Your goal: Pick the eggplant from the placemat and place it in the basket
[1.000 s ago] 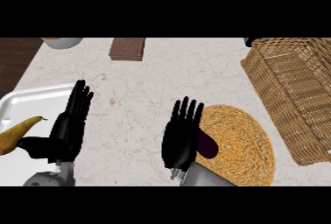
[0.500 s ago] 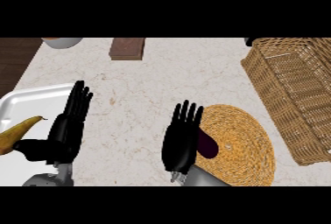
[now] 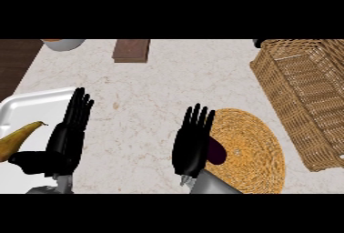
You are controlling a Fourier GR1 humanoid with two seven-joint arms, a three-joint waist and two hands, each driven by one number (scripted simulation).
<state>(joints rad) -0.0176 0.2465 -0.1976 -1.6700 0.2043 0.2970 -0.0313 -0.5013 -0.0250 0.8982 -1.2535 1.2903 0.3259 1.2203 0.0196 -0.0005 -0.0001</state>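
Observation:
A dark purple eggplant lies on the left part of the round woven placemat, and my right hand covers most of it. That right hand stands over the placemat's left edge with straight fingers pointing up the view, holding nothing. The wicker basket sits at the right, its opening upward. My left hand rests open at the lower left, over the edge of a white tray.
The white tray at the left carries a yellowish-brown fruit. A brown block and a grey bowl stand at the counter's far edge. Dark wood floor shows at the upper left.
My right hand has shifted very slightly to the right toward the placemat. The left hand has shifted slightly left and down the view, and all objects keep their places.

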